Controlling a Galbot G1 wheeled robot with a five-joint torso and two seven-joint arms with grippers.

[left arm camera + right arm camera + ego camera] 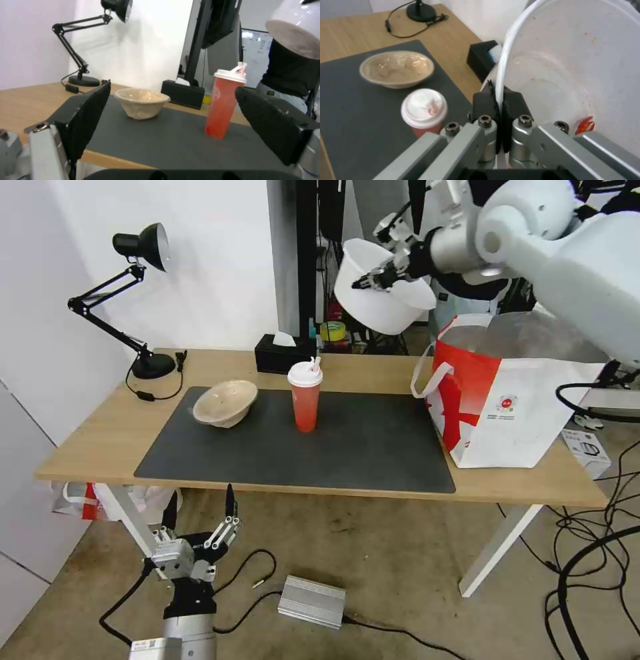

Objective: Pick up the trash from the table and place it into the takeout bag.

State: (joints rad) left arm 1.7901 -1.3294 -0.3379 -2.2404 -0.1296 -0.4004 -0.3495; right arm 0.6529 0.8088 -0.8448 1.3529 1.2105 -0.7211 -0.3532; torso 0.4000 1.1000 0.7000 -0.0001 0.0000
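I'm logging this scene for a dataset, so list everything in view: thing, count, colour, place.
white bowl: 1, white with red scraps, held tilted in the air left of the takeout bag
red drink cup: 1, red with white lid, upright mid-mat
paper-pulp bowl: 1, beige, on the mat's left end
takeout bag: 1, white with red panels, open on the table's right end
table: 1, light wood, white legs
mat: 1, dark grey, on the table
tissue box: 1, black, table's far edge
desk lamp: 1, black, table's far left corner
silver box: 1, on the floor
right pincer: shut on the white bowl's rim
left pincer: open, low before the table
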